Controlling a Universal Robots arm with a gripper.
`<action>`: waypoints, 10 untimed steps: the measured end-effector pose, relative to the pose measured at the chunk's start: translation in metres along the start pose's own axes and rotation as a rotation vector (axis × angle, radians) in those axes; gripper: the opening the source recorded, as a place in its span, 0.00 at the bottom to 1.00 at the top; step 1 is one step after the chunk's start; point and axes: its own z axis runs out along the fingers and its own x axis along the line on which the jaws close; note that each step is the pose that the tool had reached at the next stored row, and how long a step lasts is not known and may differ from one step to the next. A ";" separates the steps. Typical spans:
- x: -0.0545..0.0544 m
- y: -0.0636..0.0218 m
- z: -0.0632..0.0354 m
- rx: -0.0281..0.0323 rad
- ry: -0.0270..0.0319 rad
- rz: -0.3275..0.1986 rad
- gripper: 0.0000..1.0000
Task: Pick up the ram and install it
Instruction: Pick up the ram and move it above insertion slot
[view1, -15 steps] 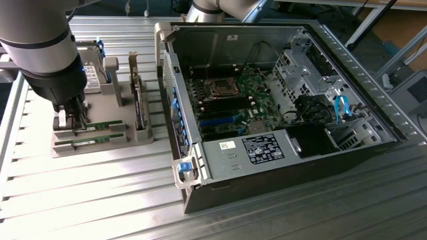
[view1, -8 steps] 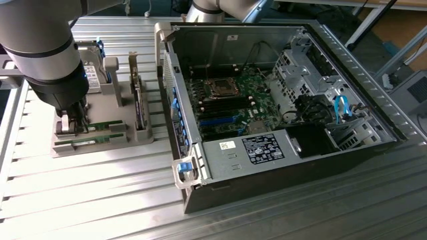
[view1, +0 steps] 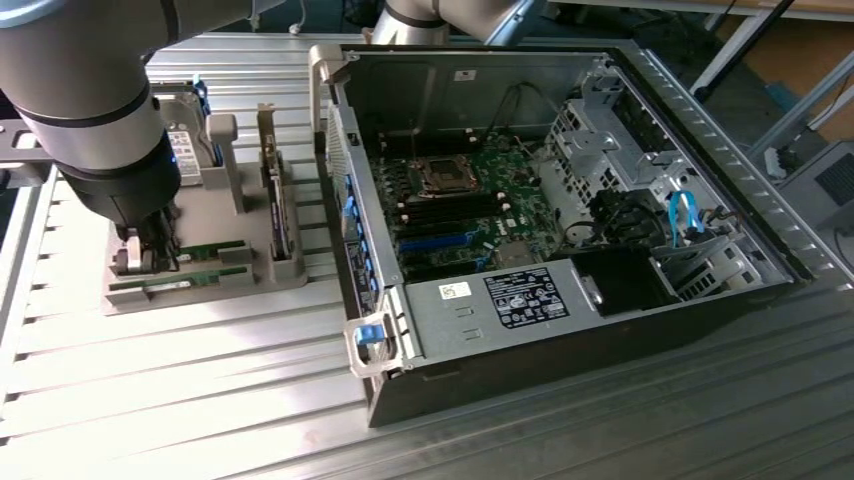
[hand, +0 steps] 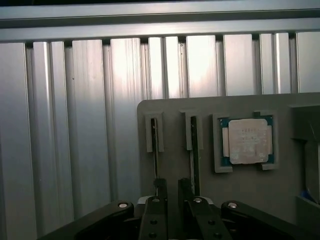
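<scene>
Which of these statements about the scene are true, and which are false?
1. The computer case lies open, and its green board is in view. True.
2. The claw is inside the computer case. False: it is over the grey holder beside the case, at the exterior view's left.
3. A square silver chip sits in a pocket of the grey holder. True.
4. The memory sticks lie flat on the table. False: one memory stick and a second stick stand on edge in slots of the holder.
</scene>
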 end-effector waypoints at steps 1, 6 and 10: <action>0.000 -0.0001 0.0012 -0.0001 0.0001 0.000 0.24; 0.000 -0.0002 0.0040 -0.0002 0.0002 0.000 0.24; 0.002 -0.0004 0.0043 0.0002 -0.0002 0.000 0.24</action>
